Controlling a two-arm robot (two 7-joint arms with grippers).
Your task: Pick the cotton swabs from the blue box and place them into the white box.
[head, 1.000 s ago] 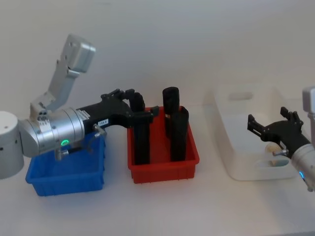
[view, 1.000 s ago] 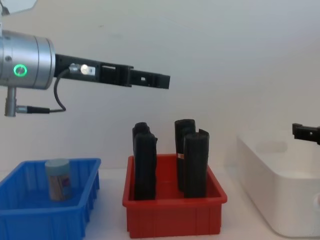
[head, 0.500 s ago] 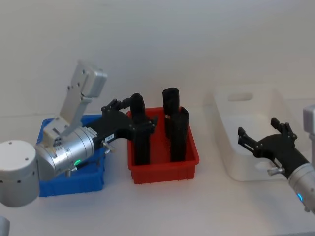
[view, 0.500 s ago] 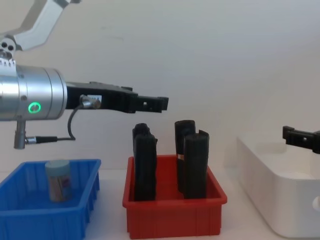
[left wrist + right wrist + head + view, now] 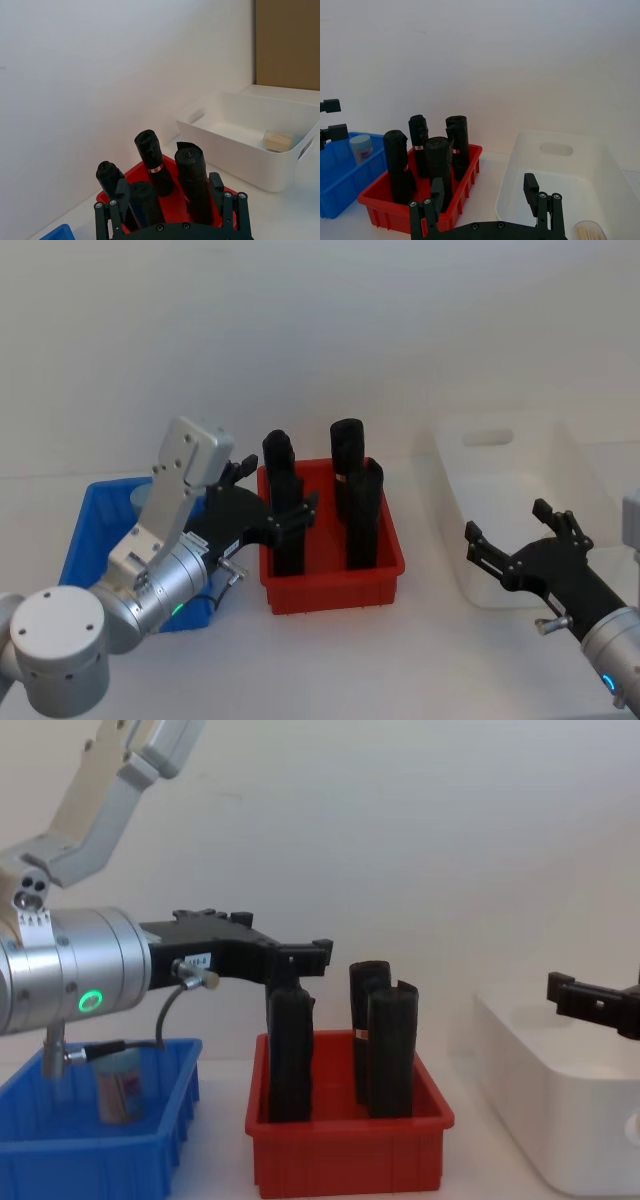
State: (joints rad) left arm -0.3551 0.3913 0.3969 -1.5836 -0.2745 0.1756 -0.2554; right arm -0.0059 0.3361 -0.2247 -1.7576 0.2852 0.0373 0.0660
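Swab tub (image 5: 120, 1095): upright in blue box (image 5: 120, 1170), lower left of chest view.
Handling: prob. light, stiff, slick plastic; grip round body, below lid.
L fingers (image 5: 114, 215): spread, empty, by black rolls (image 5: 150, 160).
R fingers (image 5: 531, 189): spread, empty, near white box (image 5: 540, 1120).

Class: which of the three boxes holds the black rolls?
The red box, in the middle between the blue box and the white box; its rolls stand upright.

L arm bent, elbow high, forearm & wrist about level, reaching right from far left. My L fingers (image 5: 216, 192) spread wide, nothing betw. them. R arm comes in low from near right, wrist aimed left; R fingers (image 5: 530, 186) also apart, empty.
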